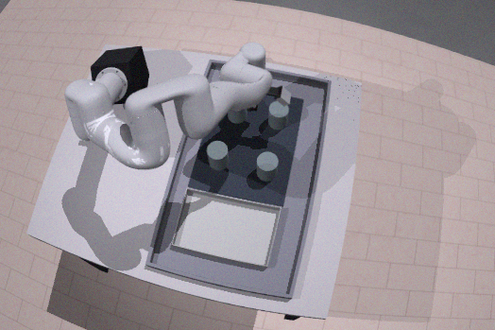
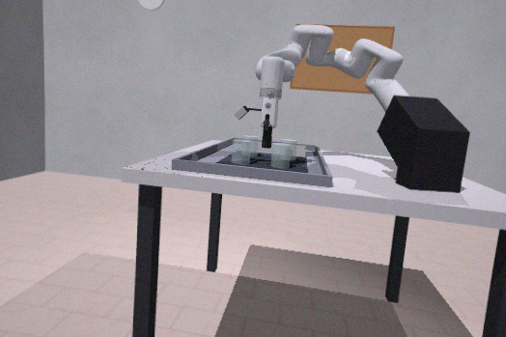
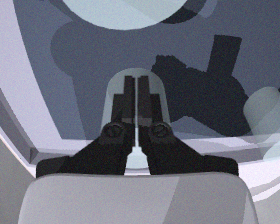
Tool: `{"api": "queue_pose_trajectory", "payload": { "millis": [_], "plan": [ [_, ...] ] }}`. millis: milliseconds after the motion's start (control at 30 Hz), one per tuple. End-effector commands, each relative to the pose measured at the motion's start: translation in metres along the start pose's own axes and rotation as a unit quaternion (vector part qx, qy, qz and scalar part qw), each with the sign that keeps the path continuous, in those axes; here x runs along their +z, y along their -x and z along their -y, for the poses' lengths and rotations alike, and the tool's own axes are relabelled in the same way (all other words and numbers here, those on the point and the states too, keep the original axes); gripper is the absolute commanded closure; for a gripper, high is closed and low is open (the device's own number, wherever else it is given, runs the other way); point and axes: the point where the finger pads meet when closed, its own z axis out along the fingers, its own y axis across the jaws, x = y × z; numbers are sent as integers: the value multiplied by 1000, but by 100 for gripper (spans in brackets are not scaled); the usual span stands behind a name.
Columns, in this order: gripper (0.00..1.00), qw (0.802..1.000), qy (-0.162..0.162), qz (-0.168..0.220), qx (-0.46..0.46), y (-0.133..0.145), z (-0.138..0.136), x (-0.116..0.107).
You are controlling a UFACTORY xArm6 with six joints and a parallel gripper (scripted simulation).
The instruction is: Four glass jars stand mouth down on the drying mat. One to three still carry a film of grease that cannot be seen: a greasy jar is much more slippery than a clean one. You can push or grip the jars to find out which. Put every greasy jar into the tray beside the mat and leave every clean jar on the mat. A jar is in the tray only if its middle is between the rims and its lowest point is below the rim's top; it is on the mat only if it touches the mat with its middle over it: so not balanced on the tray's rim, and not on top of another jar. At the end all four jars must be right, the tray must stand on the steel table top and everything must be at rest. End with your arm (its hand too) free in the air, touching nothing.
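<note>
- Gripper (image 1: 253, 108) (image 2: 267, 144) (image 3: 136, 91): fingers closed, holding nothing, poised above the glass jars.
- Near pair, outer jar (image 1: 279, 117) (image 2: 241, 154) and inner jar (image 1: 237, 115) (image 2: 281, 156), flanks the fingertips on the drying mat (image 1: 294, 120).
- Judged: push direction toward either jar matters next.

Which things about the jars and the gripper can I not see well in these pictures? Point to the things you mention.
- Top view: the arm covers part of the jar (image 1: 237, 115) nearest to it, and most of the gripper.
- Wrist view: the picture's top edge cuts off one large jar top (image 3: 125, 11).
- Exterior view: the front jars partly hide the jars behind them.
- All views: grease is invisible, so no picture shows which jars are greasy.
</note>
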Motion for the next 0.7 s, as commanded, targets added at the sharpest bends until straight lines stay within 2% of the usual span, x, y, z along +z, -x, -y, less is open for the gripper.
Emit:
{"api": "queue_pose_trajectory", "payload": {
  "millis": [0, 667],
  "plan": [
    [100, 1000, -1, -1, 0, -1, 0, -1],
    [100, 1000, -1, -1, 0, 2, 0, -1]
  ]
}}
